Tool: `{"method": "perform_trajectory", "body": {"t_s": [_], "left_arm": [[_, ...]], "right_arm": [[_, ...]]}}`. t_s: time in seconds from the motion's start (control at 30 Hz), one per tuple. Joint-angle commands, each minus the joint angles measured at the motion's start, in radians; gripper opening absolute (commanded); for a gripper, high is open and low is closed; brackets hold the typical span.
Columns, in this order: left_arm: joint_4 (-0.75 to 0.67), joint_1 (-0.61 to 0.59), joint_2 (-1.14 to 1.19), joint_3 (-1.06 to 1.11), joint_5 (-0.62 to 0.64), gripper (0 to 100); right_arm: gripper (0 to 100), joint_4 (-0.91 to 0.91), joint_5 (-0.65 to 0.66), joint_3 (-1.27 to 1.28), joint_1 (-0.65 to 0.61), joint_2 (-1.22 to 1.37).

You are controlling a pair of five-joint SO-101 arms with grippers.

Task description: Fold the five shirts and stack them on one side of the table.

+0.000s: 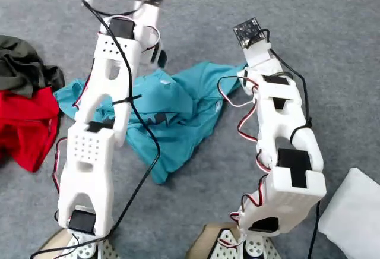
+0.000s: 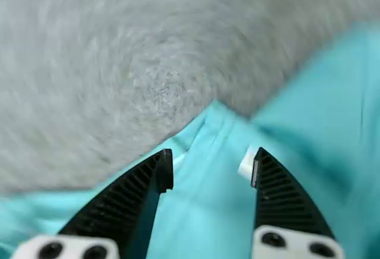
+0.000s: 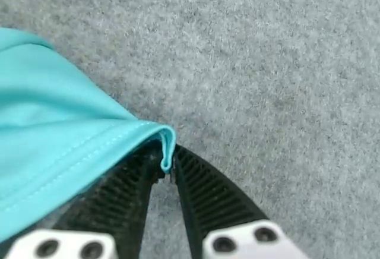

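A teal shirt [image 1: 172, 107] lies crumpled in the middle of the grey table. My left gripper [image 1: 159, 57] hangs over its far edge. In the left wrist view this gripper [image 2: 211, 167] is open, its black fingers [image 2: 151, 182] straddling a fold of the teal shirt [image 2: 297, 140] with a small white tag. My right gripper [image 1: 244, 63] is at the shirt's far right corner. In the right wrist view it [image 3: 166, 164] is shut on the hem corner of the teal shirt [image 3: 59, 140], held just above the table.
A red shirt [image 1: 27, 125] and a dark green shirt [image 1: 24, 66] lie heaped at the left edge. A white folded cloth [image 1: 356, 211] sits at the near right corner. Bare grey table [image 1: 332, 45] stretches along the far side and right.
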Motion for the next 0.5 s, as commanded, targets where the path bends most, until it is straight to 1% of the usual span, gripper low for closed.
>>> {"method": "perform_trajectory", "body": {"t_s": [0.0, 0.07, 0.13, 0.23, 0.4, 0.47], "left_arm": [[-0.02, 0.003, 0.088, -0.149, 0.48, 22], [-0.048, 0.0, 0.165, -0.196, 0.551, 22], [-0.078, -0.008, 0.231, -0.236, 0.575, 22], [-0.089, -0.011, 0.294, -0.293, 0.577, 22], [-0.057, -0.011, 0.326, -0.315, 0.577, 22], [-0.034, -0.011, 0.328, -0.315, 0.577, 19]], "right_arm": [[0.3, 0.008, 0.008, -0.053, 0.007, -0.002], [0.3, 0.008, 0.008, -0.053, 0.007, -0.002], [0.3, 0.009, 0.008, -0.053, 0.007, -0.002], [0.3, 0.009, 0.008, -0.053, 0.007, -0.002], [0.3, 0.009, 0.008, -0.053, 0.005, -0.001], [0.3, 0.009, 0.006, -0.053, 0.005, -0.001]]}}
